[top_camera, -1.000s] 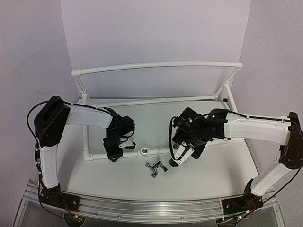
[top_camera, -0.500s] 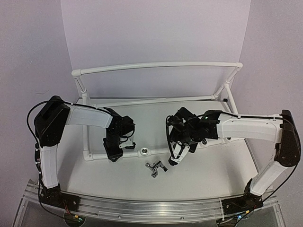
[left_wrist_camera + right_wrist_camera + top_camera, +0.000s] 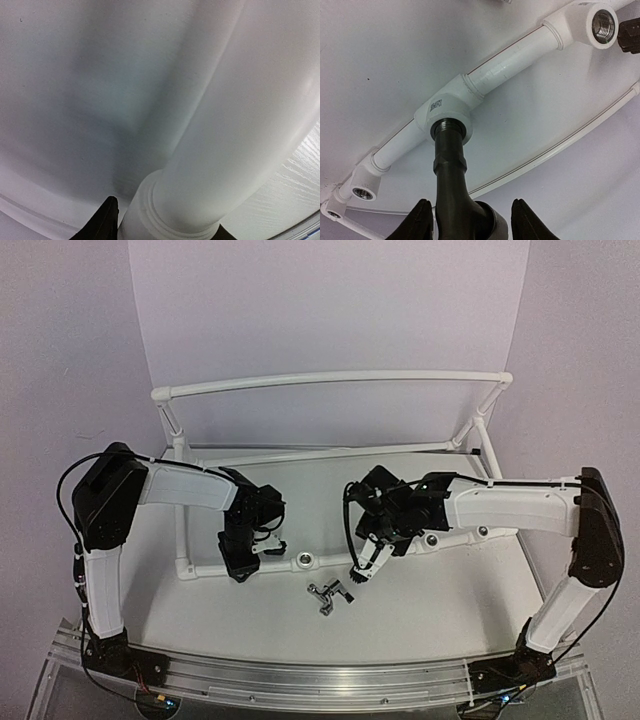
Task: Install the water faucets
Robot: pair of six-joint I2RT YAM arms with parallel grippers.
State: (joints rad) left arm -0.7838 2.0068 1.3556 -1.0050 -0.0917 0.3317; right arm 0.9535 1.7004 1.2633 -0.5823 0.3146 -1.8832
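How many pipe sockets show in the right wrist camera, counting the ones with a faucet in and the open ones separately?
Socket holding a faucet: 1
Open sockets, silver thread showing: 2
Total: 3 sockets
A further fitting at the lower left edge is too small to judge, so it is left out.

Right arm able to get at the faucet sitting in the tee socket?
Probably yes. The right gripper has its jaws either side of the faucet with slim gaps and nothing between them. Its stem sits in the tee socket.
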